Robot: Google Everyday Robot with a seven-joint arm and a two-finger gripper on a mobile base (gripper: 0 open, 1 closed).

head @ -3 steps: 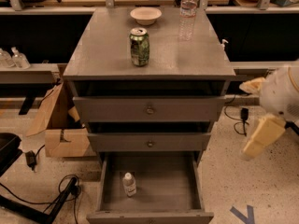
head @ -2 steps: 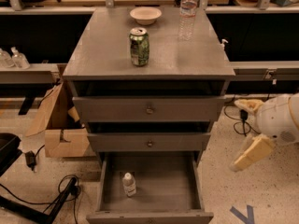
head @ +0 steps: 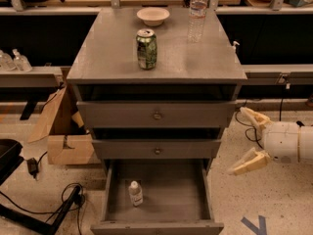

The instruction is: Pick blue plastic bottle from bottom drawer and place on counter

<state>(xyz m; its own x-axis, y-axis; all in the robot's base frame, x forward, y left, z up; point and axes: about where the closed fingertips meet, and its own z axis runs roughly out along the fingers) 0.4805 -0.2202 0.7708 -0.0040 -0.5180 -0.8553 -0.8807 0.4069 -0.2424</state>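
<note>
Right of the cabinet, level with the two shut upper drawers and off the counter's (head: 112, 58) right edge, the gripper (head: 236, 141) hangs in the air over the floor. Its jaws are spread wide and hold nothing, with both fingertips pointing left toward the cabinet. The drawer (head: 156, 227) at the bottom is pulled open. The bottle (head: 135, 193) stands upright on its floor, left of centre and nearer the front wall, touching neither side. On the counter, a can (head: 146, 48) stands near the middle. A bowl (head: 153, 15) sits at the back edge, and a water bottle (head: 197, 12) stands toward the back right corner.
</note>
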